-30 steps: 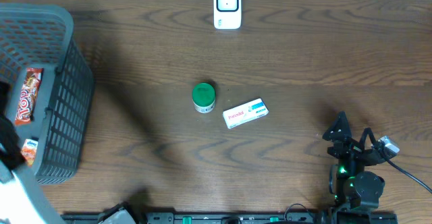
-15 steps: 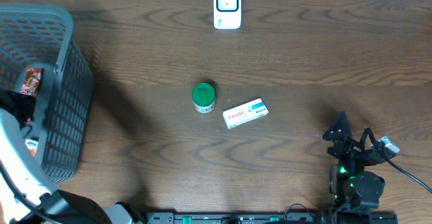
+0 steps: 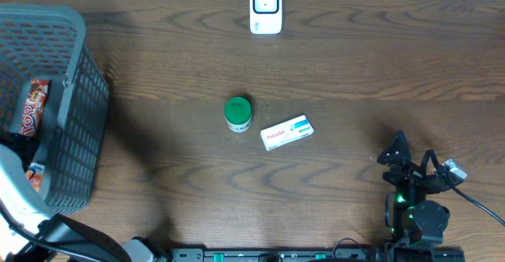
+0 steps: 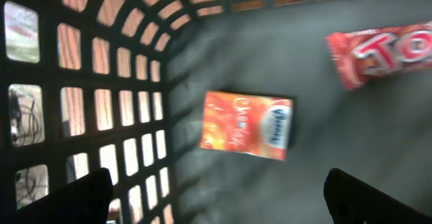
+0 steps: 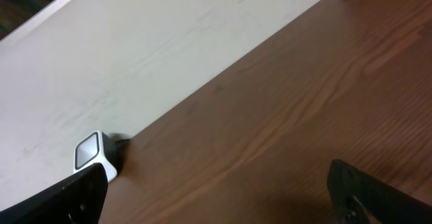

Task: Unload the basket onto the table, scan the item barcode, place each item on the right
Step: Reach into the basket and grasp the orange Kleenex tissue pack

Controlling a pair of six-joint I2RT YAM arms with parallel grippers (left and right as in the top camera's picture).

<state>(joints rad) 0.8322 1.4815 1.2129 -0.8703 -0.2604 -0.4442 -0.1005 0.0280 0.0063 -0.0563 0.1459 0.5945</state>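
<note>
Though they gape wide, left tool (image 4: 217, 205) and right tool (image 5: 219, 207) hold nothing.

Overhead top-down; L wrist close into basket (image 4: 378, 136); R wrist toward scanner (image 5: 91, 158).

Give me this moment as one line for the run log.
left gripper: open, above orange packet in basket | right gripper: open, empty | scanner: far edge | jar, box: mid-table | scan: not done

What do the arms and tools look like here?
Right arm: black, green light glowing on it, a pale connector with a black cable trailing away. Left arm: pale grey link and black parts. Left tool's fingers and right tool's fingers are black.
</note>
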